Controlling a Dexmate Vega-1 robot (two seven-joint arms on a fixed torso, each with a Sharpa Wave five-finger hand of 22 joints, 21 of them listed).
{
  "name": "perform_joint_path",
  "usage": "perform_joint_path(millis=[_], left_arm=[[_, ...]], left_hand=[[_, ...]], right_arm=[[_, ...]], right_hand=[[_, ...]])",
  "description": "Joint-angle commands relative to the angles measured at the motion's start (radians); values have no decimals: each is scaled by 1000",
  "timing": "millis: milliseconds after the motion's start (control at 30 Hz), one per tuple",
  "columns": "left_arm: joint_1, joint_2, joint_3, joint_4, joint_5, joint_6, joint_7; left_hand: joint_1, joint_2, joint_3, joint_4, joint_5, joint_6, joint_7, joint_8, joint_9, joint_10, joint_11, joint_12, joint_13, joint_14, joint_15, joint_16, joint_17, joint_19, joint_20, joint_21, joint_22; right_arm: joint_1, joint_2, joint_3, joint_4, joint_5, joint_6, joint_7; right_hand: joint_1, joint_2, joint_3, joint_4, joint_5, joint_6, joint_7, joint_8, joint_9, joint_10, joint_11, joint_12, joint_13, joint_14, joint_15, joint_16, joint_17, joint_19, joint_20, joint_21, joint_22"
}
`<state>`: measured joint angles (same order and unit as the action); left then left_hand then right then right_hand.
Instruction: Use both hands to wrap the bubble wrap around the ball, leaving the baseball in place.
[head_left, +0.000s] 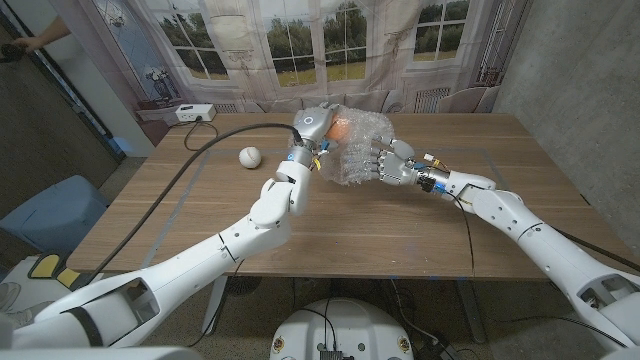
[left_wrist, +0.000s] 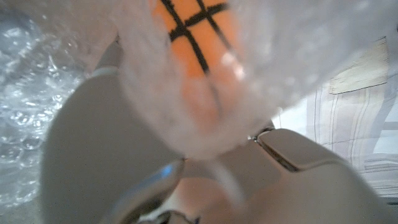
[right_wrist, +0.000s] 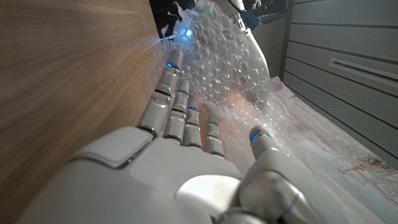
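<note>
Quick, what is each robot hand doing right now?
Left hand: grips the bubble wrap over the orange ball.
Right hand: fingers spread, pressing the wrap's side.

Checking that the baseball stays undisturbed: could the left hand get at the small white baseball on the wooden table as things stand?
Probably not right now. The left hand is busy gripping the clear bubble wrap over the orange ball. The white baseball sits apart on bare table, nothing blocking it.

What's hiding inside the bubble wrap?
Inside the bubble wrap is an orange ball with black lines. The wrap blurs it, and both hands, left and right, cover its sides, so most of it stays hidden.
</note>
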<state>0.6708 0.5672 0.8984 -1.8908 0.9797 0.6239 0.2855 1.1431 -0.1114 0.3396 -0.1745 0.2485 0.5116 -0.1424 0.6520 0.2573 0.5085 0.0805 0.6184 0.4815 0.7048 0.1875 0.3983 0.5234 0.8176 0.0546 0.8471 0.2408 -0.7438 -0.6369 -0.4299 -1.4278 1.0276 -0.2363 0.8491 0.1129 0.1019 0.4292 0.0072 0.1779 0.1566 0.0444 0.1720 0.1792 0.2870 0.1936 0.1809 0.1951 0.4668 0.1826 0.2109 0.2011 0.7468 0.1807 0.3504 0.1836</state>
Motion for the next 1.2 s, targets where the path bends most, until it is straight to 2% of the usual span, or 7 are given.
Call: perform_joint_path(millis=[33,200,400,600,933,1000,1200], left_arm=[[-35,45,53,-53,205,-7,-341],[-39,49,39,-67,225,-58,-442],[-45,50,30,-72,240,-114,-564],[-38,51,42,-53,302,-160,-618],[9,63,34,-37,359,-204,-685],[20,70,33,-34,372,-215,-671],[54,103,43,-13,457,-256,-557]], left_hand=[[192,217,24,13,9,362,131,13,2,362,-195,-3,82,499,-420,-6,5,67,-210,10,-1],[191,216,25,12,12,363,132,11,-1,363,-195,-5,84,501,-420,-10,7,63,-212,18,-4],[190,215,27,12,14,366,132,10,-5,363,-195,-9,84,503,-420,-12,9,59,-214,25,-8],[190,214,28,11,15,366,129,9,-7,365,-194,-10,85,506,-420,-13,11,58,-216,31,-10],[193,214,32,9,16,368,133,6,-12,357,-183,-20,87,519,-421,-14,17,71,-233,57,-15],[194,214,33,9,15,366,136,4,-13,356,-182,-23,87,519,-421,-15,18,69,-235,60,-16],[196,214,33,10,9,372,124,3,-17,359,-193,-30,83,530,-422,-14,24,78,-245,82,-17]], right_arm=[[85,-148,-63,-49,-94,-177,-120],[56,-200,-23,-104,-97,-194,-230],[64,-278,-19,-217,-114,-312,-343],[96,-303,-30,-241,-95,-428,-392],[-6,-342,54,-332,-99,-323,-528],[-52,-339,89,-355,-97,-267,-579],[-155,-320,122,-413,-252,-13,-711]], right_hand=[[27,8,23,-16,5,-35,-3,4,1,-46,-4,-1,2,-53,15,-21,-4,-51,30,-32,2],[41,3,25,-31,0,-46,-6,9,1,-55,-5,5,3,-93,31,-26,-3,-107,33,-63,2],[39,25,31,-22,1,-81,-6,3,2,-90,3,1,3,-108,23,-19,4,-59,29,-50,4],[30,21,28,-13,0,-101,1,5,2,-121,8,0,4,-117,24,-17,5,-9,27,-34,5],[24,22,28,-5,1,-110,10,9,3,-145,15,2,4,-143,22,-22,7,12,33,-32,4],[32,28,34,-9,2,-105,9,12,3,-144,11,7,4,-154,23,-22,7,-18,24,-47,3],[57,32,35,-24,-3,-63,-4,21,2,-143,-22,16,4,-232,-6,-23,9,-250,13,-147,5]])
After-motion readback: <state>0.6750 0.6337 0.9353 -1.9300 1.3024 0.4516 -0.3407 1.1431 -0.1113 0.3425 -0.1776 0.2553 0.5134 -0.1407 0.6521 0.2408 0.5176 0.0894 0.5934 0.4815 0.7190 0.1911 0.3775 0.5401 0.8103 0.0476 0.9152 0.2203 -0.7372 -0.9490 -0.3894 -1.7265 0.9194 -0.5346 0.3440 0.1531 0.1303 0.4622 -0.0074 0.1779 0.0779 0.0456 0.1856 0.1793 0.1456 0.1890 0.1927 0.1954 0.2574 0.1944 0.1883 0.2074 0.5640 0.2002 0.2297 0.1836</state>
